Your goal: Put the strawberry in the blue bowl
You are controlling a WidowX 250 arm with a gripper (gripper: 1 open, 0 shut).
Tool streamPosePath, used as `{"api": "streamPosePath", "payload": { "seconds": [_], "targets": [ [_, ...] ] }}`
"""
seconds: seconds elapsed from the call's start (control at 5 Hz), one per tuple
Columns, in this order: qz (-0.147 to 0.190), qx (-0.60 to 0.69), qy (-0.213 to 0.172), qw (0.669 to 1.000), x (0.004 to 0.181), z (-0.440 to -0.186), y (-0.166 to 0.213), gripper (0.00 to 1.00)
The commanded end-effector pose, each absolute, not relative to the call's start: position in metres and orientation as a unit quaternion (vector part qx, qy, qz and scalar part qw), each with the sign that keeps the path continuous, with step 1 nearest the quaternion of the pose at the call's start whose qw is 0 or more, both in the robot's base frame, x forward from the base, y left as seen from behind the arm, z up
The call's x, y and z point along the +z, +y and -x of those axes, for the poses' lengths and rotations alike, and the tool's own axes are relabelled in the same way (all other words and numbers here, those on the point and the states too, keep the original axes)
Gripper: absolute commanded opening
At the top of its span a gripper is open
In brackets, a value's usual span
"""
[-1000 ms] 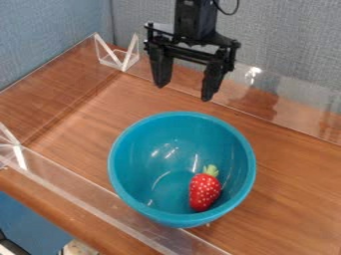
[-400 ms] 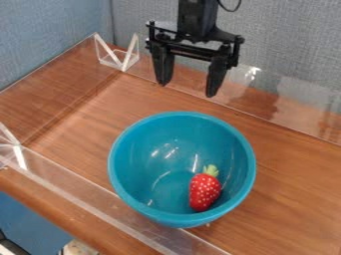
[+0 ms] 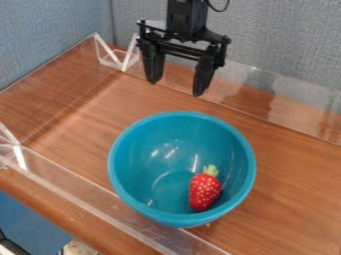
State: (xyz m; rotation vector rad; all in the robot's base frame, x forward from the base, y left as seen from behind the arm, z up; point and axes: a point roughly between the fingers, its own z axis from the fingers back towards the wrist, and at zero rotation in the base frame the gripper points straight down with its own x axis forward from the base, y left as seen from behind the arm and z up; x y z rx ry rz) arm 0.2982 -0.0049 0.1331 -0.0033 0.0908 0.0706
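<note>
The strawberry (image 3: pixel 205 188), small, red and glossy with a green top, lies inside the blue bowl (image 3: pixel 134 146) against its right inner wall. The bowl is round, deep and teal-blue, and it stands on the wooden table near the front. My gripper (image 3: pixel 178 82) hangs above the table behind the bowl, pointing straight down. Its two black fingers are spread wide apart with nothing between them.
Low clear plastic walls (image 3: pixel 286 95) border the wooden table (image 3: pixel 67 100) at the back, left and front. A grey-blue wall stands behind the arm.
The gripper has shifted slightly to the left in the picture, still open. The strawberry and bowl have not moved.
</note>
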Motion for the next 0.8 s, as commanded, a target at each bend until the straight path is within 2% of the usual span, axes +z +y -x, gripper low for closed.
{"api": "streamPosePath", "payload": {
  "seconds": [0.0, 0.2, 0.6],
  "targets": [
    [0.005, 0.032, 0.001, 0.999, 0.153, -0.293, -0.004, 1.00],
    [0.007, 0.024, 0.002, 1.000, 0.149, -0.282, -0.007, 1.00],
    [0.012, 0.004, -0.010, 1.000, 0.134, -0.296, 0.004, 1.00]
  ]
}}
